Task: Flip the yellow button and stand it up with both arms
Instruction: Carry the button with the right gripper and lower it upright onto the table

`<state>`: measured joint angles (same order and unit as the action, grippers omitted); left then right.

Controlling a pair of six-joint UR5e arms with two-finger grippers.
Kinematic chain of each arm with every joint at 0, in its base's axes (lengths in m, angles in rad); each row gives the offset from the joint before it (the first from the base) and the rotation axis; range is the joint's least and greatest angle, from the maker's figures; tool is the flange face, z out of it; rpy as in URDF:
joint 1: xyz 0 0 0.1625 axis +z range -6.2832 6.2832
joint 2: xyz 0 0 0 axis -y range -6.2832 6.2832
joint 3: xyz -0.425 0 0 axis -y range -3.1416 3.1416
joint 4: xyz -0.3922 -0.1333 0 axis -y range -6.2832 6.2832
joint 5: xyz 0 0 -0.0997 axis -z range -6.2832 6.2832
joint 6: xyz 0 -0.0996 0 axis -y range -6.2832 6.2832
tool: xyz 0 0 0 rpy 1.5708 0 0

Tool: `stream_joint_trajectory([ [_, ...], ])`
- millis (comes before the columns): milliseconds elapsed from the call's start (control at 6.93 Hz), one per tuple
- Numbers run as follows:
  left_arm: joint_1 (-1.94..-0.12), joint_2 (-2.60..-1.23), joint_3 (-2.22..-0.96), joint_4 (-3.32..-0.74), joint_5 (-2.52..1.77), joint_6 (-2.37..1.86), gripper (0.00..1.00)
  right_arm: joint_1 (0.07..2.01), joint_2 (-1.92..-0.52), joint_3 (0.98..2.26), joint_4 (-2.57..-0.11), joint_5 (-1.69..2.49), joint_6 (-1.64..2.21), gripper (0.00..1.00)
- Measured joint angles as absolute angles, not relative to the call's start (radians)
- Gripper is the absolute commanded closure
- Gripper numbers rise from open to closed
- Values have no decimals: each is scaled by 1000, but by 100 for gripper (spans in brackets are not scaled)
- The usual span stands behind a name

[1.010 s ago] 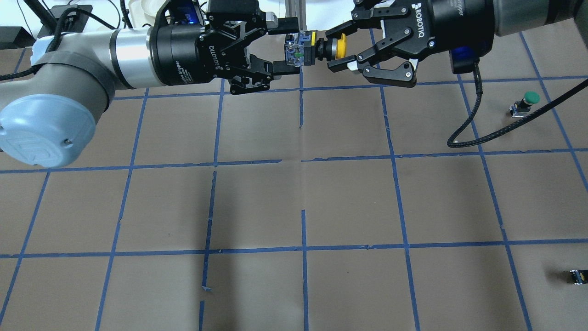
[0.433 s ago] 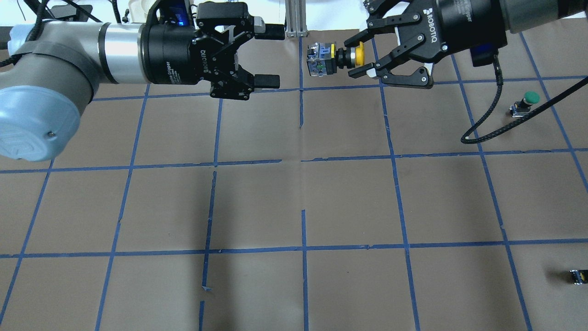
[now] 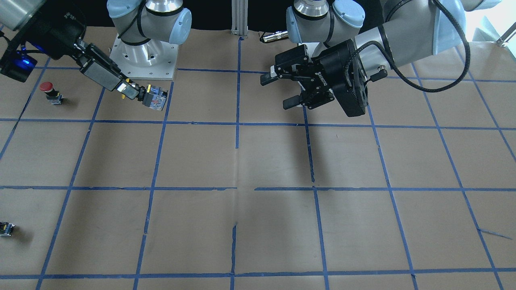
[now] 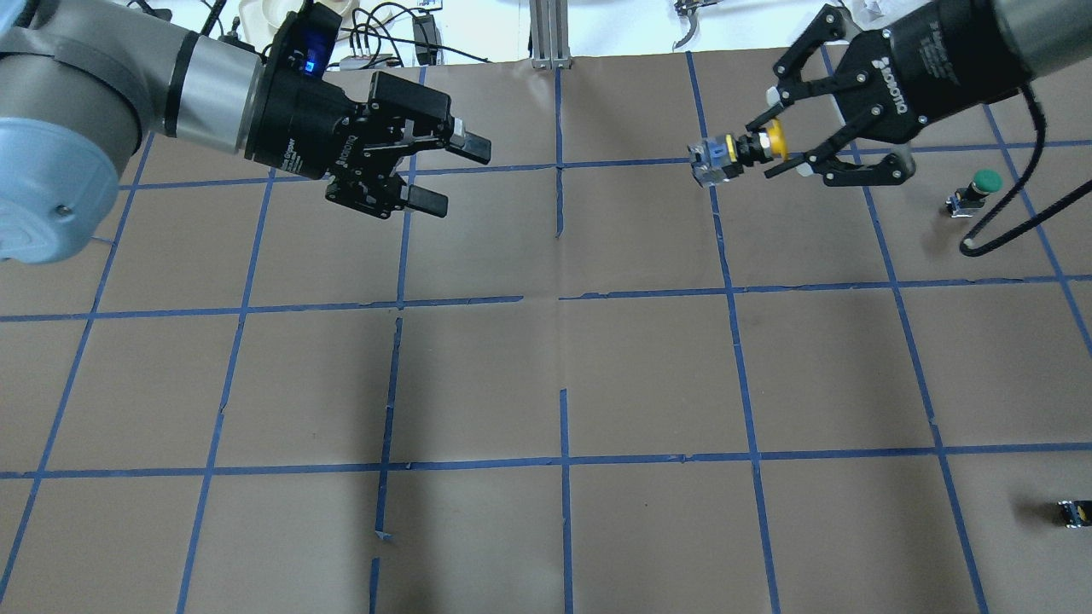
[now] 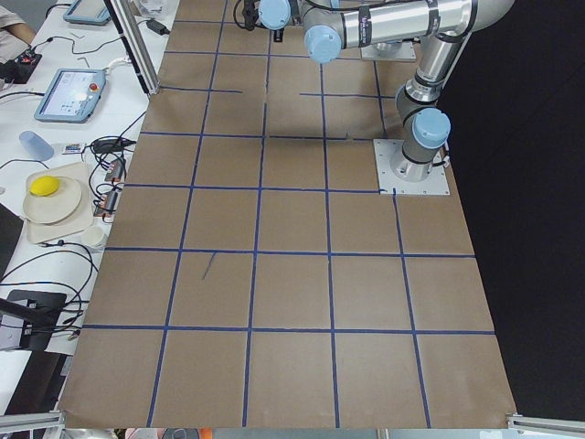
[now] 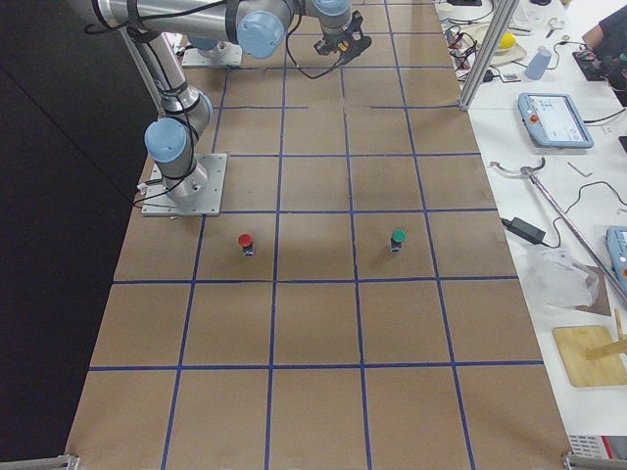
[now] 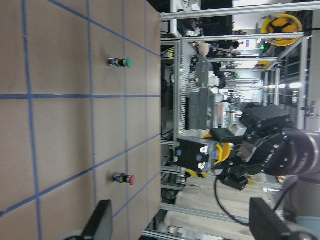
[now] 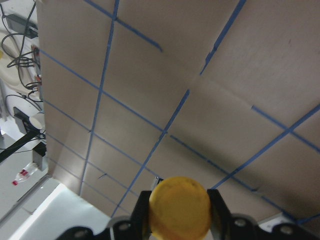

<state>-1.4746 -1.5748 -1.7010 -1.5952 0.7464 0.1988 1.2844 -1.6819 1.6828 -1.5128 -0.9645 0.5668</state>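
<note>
The yellow button point(image 4: 742, 152) hangs in the air, held sideways by its yellow cap with the black and grey body pointing at the left arm. My right gripper point(image 4: 781, 136) is shut on the cap. In the front-facing view this gripper point(image 3: 127, 89) holds the button point(image 3: 155, 99) above the table. The right wrist view shows the yellow cap point(image 8: 180, 205) between the fingers. My left gripper point(image 4: 458, 177) is open and empty, well apart from the button, and it also shows in the front-facing view point(image 3: 277, 92). The left wrist view sees the held button point(image 7: 205, 157) far ahead.
A green-capped button point(image 4: 981, 183) stands at the table's right side. A red-capped button point(image 3: 48, 89) stands near the right arm's base. In the top view only its body shows, at the near right edge. A black cable point(image 4: 1007, 213) hangs from the right wrist.
My left gripper let go of the button's body, opened and drew back to the left. My right gripper carried the button to the right and a little nearer.
</note>
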Motion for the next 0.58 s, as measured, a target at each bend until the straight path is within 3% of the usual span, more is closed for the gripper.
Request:
stream_joint_trajectory([
  [577, -1538, -1568, -1568, -1621, 1419, 168, 1, 1105, -1687, 1814, -1523, -1304, -315, 83],
])
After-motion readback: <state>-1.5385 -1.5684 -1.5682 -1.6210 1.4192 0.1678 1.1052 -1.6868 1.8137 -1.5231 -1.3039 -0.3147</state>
